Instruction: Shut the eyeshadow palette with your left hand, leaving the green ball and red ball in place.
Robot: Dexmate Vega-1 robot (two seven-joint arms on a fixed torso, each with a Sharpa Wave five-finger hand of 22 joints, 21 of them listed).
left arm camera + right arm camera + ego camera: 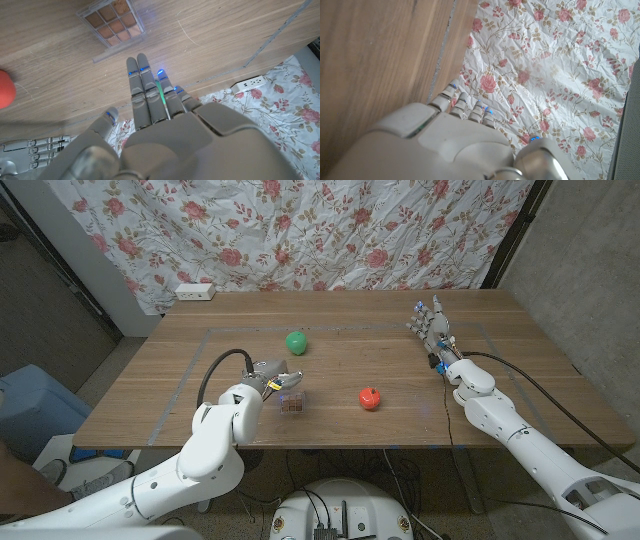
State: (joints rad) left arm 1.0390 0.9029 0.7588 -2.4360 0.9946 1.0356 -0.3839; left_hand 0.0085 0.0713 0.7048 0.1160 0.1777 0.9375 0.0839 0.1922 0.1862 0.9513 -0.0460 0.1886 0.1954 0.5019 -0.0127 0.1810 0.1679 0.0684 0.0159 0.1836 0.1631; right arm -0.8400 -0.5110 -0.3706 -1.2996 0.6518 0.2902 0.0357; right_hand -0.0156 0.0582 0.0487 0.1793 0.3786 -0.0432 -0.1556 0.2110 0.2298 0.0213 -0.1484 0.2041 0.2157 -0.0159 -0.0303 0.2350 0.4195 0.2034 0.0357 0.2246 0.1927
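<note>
The eyeshadow palette [292, 404] lies open on the wooden table [380, 430], near its front edge, its grid of brown pans facing up and what looks like a clear lid [117, 50] folded out beside them in the left wrist view; the left hand [272, 376] hovers just behind and left of the palette, fingers [142, 85] straight and close together, holding nothing; the risk, as I judge it, is that a flat push on so light a case slides it across the table instead of folding the lid over, or that the fingers land on the pans and smear them; the clear lid is hard to read, so a misjudged edge could leave it half shut.

The red ball [370, 398] sits right of the palette, near but apart from it; a sideways shove of the palette could roll it; the green ball [296, 341] sits behind the palette, just beyond the left hand, where a backward sweep would strike it; nothing stands between hand and palette.

The right hand [431, 326] rests well to the right of the palette, fingers extended and empty; a white power strip [194, 291] lies at the far edge, in front of the floral cloth [340, 230].
</note>
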